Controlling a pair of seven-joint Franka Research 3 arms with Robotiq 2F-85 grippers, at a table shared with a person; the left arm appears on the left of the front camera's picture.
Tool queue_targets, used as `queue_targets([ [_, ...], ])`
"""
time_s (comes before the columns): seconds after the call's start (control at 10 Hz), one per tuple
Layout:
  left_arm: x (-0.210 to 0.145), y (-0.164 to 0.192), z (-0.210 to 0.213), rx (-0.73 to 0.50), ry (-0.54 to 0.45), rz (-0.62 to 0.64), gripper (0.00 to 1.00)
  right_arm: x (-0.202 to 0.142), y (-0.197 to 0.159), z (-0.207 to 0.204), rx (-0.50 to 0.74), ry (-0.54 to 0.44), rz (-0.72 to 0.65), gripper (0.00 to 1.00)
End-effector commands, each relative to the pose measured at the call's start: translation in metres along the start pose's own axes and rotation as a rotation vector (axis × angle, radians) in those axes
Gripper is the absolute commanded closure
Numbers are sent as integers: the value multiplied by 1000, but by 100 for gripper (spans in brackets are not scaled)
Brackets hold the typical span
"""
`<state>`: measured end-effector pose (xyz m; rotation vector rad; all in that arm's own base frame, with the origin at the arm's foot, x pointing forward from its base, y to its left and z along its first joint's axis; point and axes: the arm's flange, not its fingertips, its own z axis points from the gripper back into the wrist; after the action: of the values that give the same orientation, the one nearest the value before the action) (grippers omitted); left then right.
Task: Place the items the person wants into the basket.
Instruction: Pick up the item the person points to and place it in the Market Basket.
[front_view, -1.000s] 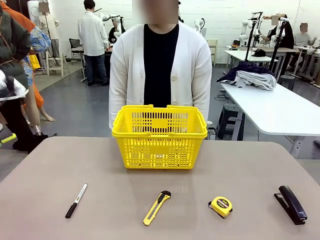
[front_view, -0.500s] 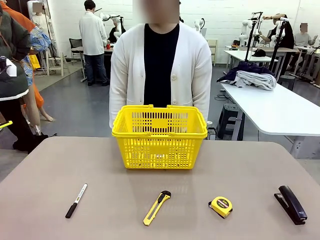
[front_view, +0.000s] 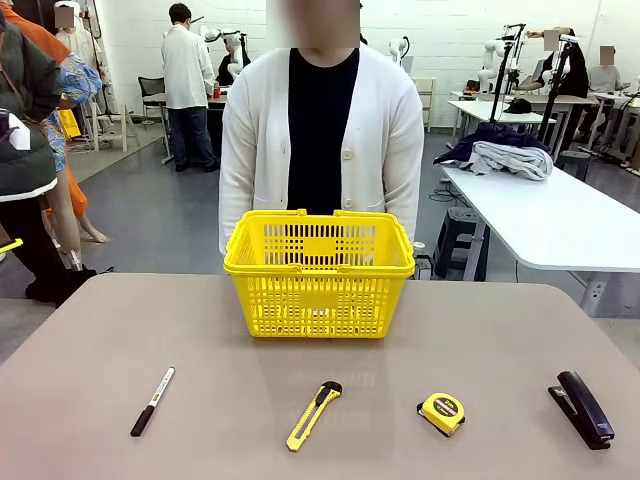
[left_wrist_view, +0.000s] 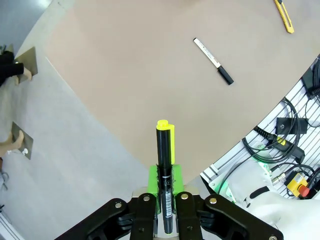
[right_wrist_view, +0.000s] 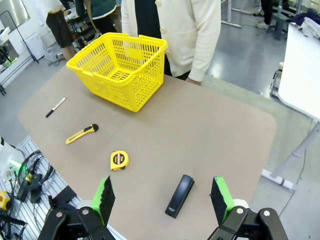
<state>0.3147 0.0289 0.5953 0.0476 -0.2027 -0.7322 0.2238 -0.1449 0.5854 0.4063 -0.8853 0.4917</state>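
Although a passer-by at the far left edge shifts over the last second, nothing on the table (front_view: 500, 340) moves. The marker (front_view: 152, 401), the knife (front_view: 314, 415), the tape measure (front_view: 442, 413) and the stapler (front_view: 581, 409) lie in the same near row. The basket (front_view: 319, 300) stands where it stood, at the far edge just in front of the person (front_view: 320, 140). The person's arms hang down behind the basket, and I see no pointing or handing over.

The left gripper (left_wrist_view: 165, 176) is clamped narrow on the pen (left_wrist_view: 164, 150), which stands up between the green pads with a yellow end on top. In the left wrist view the pen is off to the side by the table's edge, well apart from the basket, with the marker lying on the table beyond. The right gripper (right_wrist_view: 162, 197) stands wide with nothing in it, hanging above the near side of the table, above the stapler and tape measure.

For the task, the stillness reads as a pause. One item is already in hand but not delivered, and the basket looks empty from the right wrist view. I judge the next move to be carrying the pen across to the basket, while the marker and tape measure are not yet picked up.
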Motion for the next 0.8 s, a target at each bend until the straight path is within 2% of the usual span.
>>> queue_targets([
  [0.0,-1,1,0,14,-5,8,100,1,0,-1,3,-7,0,0],
  [0.1,-1,1,0,14,-5,8,100,1,0,-1,3,-7,0,0],
  [0.2,0,0,0,0,0,0,89,1,0,-1,3,-7,0,0],
  [0.4,83,-5,20,148,-11,-348,89,1,0,-1,3,-7,0,0],
  [0.7,209,-34,44,217,28,-625,89,1,0,-1,3,-7,0,0],
])
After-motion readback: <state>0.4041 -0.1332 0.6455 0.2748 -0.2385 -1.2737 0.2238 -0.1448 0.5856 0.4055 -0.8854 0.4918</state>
